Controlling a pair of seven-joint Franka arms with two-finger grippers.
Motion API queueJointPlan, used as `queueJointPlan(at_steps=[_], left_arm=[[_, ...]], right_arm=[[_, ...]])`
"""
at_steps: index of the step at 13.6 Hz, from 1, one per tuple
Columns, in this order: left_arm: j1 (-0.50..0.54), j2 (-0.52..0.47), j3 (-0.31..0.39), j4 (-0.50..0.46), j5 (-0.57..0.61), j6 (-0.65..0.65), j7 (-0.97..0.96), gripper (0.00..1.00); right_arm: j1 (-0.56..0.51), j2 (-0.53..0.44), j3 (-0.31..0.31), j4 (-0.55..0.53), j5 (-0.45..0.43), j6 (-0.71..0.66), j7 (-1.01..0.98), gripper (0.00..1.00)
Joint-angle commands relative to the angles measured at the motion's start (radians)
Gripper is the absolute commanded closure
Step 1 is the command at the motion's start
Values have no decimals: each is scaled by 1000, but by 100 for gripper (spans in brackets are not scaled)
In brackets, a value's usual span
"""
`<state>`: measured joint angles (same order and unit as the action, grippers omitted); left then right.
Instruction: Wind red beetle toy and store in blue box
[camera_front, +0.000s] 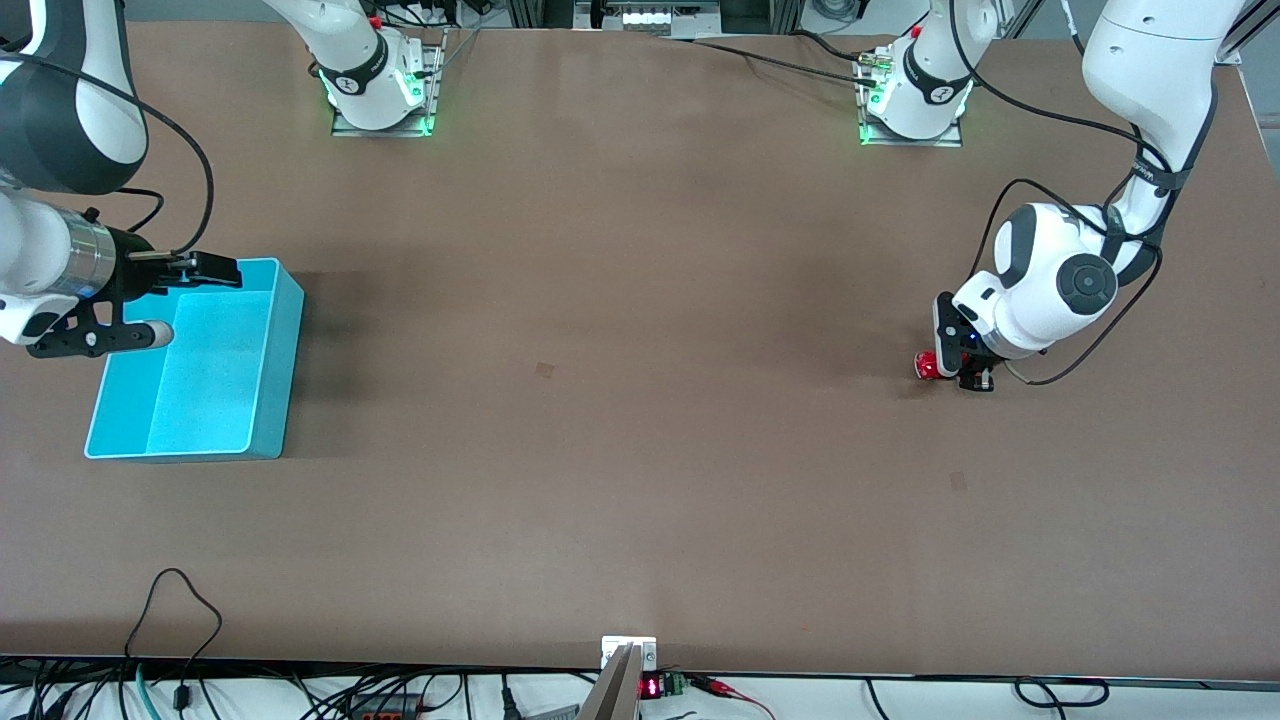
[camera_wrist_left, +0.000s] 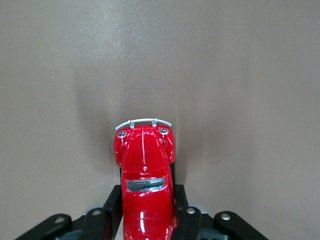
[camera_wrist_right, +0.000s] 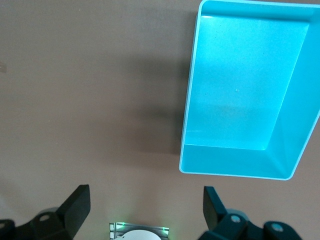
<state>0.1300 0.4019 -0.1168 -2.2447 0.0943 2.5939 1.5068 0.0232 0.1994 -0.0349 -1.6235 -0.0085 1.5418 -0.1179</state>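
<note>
The red beetle toy (camera_front: 929, 365) is a tiny glossy car low at the tabletop near the left arm's end. My left gripper (camera_front: 962, 372) is shut on its rear body. In the left wrist view the red beetle toy (camera_wrist_left: 144, 170) points away from my left gripper (camera_wrist_left: 147, 212), its silver bumper leading and black fingers (camera_wrist_left: 111, 210) pressed to both flanks. The blue box (camera_front: 280, 360) stands empty at the right arm's end. My right gripper (camera_front: 175, 300) hovers open over the box's rim. In the right wrist view my right gripper (camera_wrist_right: 145, 195) holds nothing, with the blue box (camera_wrist_right: 190, 100) beside it.
Both arm bases (camera_front: 380, 95) (camera_front: 915, 100) stand lit green along the table edge farthest from the front camera. Cables and a small red-lit display (camera_front: 650, 687) line the nearest edge. The brown tabletop (camera_front: 600, 350) stretches bare between the box and the toy.
</note>
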Motion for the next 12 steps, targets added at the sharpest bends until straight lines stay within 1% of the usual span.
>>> queueJointPlan(at_steps=[1,3,6,12], left_arm=[[13,20,-4,10,16,2,16,60],[48,55,-4,39,18,-2,15,60],[60,60,-4,53,19,-3,27,61],[164,69,-3,59,18,-8,182,61]], right_arm=[[-2,-3,3,13,-5,-20,-11,0],[-2,-3,3,13,-5,-20,-11,0],[-2,-3,3,13,-5,-20,-11,0],[-2,-3,3,13,-5,-20,-11,0]])
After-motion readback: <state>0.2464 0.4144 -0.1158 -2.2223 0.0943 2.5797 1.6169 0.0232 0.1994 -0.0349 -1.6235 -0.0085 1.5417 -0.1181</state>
